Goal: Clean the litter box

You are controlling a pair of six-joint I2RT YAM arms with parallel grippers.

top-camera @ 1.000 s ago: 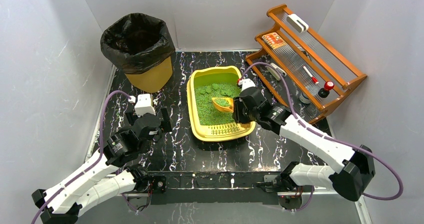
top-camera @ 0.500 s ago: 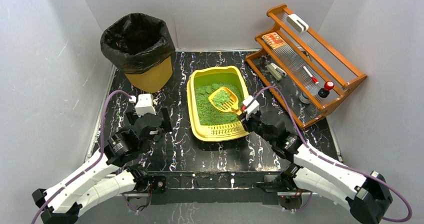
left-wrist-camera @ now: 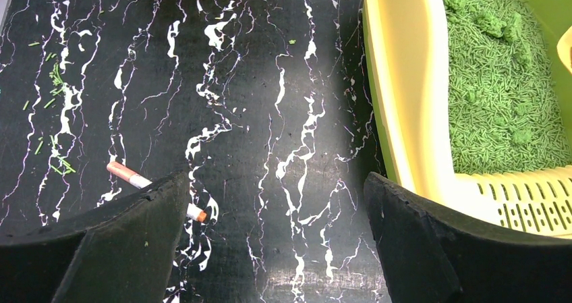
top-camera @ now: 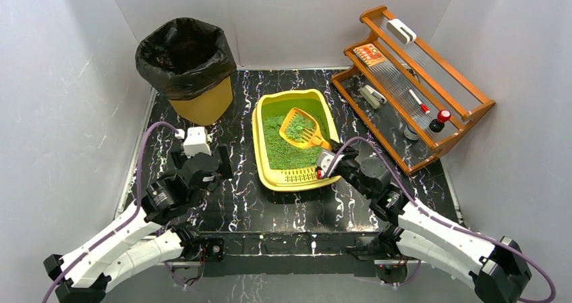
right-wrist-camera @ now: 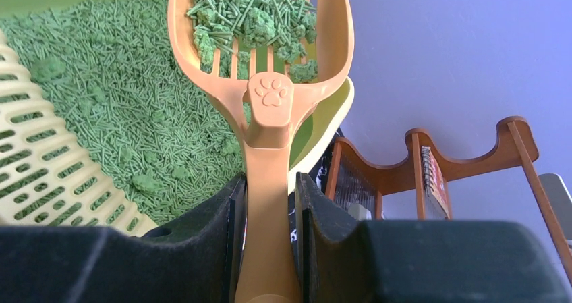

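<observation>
Right wrist view is showing you the right gripper [right-wrist-camera: 268, 198] pinching the handle of the orange scoop [right-wrist-camera: 266, 60], its jaws pressed against both sides just behind the paw-print mark. The scoop's head is sitting ahead of and above the gripper, carrying green clumps [right-wrist-camera: 253, 16]. The litter box [right-wrist-camera: 40, 154] is spreading out below it, ahead and to the left of this gripper.

By my reading, you are lifting and sifting: the load is up out of the litter but not yet carried off. Next you are going to need a level swing far over to the left, toward the black-bagged bin [top-camera: 187, 63], keeping the head flat so nothing is sliding off over the table [top-camera: 236, 202].

Compared with a second ago, the scoop is no longer lying low in the litter beside the wrist. It is now raised and pointing away, and the arm has drawn back toward its base. The left gripper [left-wrist-camera: 276, 195] is hanging spread wide and empty, with the box's wall just to its right, unmoved.
</observation>
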